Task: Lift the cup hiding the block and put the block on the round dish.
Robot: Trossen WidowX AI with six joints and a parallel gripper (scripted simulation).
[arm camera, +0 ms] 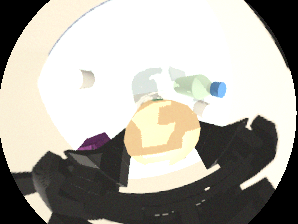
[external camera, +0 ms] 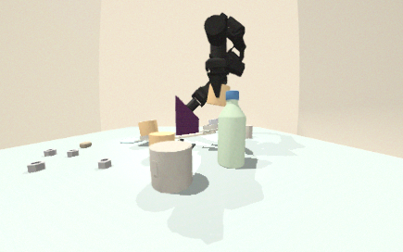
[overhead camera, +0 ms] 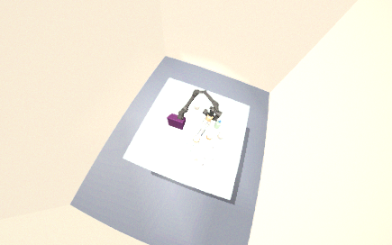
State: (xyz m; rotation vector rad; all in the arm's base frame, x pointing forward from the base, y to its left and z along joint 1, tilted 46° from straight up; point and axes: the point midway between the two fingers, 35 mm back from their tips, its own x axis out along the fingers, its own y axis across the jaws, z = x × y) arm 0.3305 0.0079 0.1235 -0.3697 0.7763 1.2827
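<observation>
My gripper (overhead camera: 210,116) (external camera: 217,94) (arm camera: 162,140) is shut on an orange cup (arm camera: 162,125), holding it in the air above and behind the bottle as seen in the exterior view. The other orange cup (external camera: 148,127) stands tilted at the left end of the balance, whose pale beam (external camera: 192,135) slopes up to the right. A small dark green sliver (arm camera: 158,99) shows just past the held cup's rim in the wrist view; I cannot tell whether it is the block. The round dish cannot be made out clearly.
A green bottle (overhead camera: 217,125) (external camera: 232,139) (arm camera: 192,86) with a blue cap stands near the held cup. A grey mug (external camera: 171,167) and an orange cylinder (external camera: 162,137) stand left of it in the exterior view. A purple block-like box (overhead camera: 176,122) (external camera: 186,120) is by the arm's base. Several grey nuts lie left.
</observation>
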